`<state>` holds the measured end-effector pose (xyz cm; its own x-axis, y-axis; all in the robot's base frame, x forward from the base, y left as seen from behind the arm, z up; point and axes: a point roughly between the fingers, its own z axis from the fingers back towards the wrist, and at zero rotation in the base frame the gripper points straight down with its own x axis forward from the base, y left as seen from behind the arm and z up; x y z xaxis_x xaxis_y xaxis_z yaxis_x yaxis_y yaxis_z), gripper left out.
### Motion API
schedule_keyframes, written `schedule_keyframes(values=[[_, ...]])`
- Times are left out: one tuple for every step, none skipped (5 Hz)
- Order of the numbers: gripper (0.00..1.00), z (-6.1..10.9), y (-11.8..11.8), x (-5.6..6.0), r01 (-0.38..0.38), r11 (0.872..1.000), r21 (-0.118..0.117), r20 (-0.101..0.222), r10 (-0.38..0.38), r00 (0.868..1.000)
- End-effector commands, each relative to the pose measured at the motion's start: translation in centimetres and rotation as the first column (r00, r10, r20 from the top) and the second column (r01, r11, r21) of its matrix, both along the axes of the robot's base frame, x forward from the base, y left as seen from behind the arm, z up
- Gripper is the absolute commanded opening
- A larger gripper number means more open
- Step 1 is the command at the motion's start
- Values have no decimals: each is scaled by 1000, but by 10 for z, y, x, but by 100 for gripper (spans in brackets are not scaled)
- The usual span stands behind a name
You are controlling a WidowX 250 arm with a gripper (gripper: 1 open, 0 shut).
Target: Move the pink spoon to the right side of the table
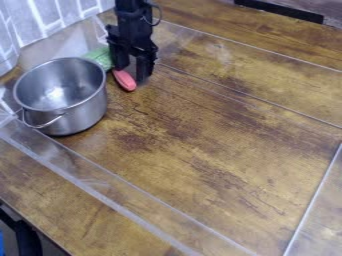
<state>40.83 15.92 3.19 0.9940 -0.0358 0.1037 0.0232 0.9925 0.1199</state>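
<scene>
— What was the setting?

— A worn, dark brown wooden table (227,130) with glossy clear strips running across it, and a pale tiled wall (47,18) at the far left.

— And the pincer?

— The black gripper (130,66) hung straight down at the far left part of the table, its fingers (143,62) pointing at the boards. The jaws stood a narrow way apart, straddling the upper end of the pink spoon (123,79). Whether the pads actually pressed on the spoon, I could not tell; the fingers hid that end.

— Where did the spoon lie?

— On the table, directly under the gripper, its lower rounded end poking out toward the near right. It sat on the left side of the table, well apart from the right edge.

— What was around it?

— Just behind the gripper, on its left, a light green rounded object (99,55) peeked out, partly hidden. Nearer and farther left stood a steel pot (60,93), upright, close to the spoon but not touching it, its handle (34,120) at the near side.
</scene>
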Motion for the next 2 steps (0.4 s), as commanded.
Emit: schedule_keyframes(values=[[0, 5, -3, 2, -28, 1000, 1, 7, 28, 1000], [0, 11, -3, 2, -58, 998, 2, 6, 58, 998]])
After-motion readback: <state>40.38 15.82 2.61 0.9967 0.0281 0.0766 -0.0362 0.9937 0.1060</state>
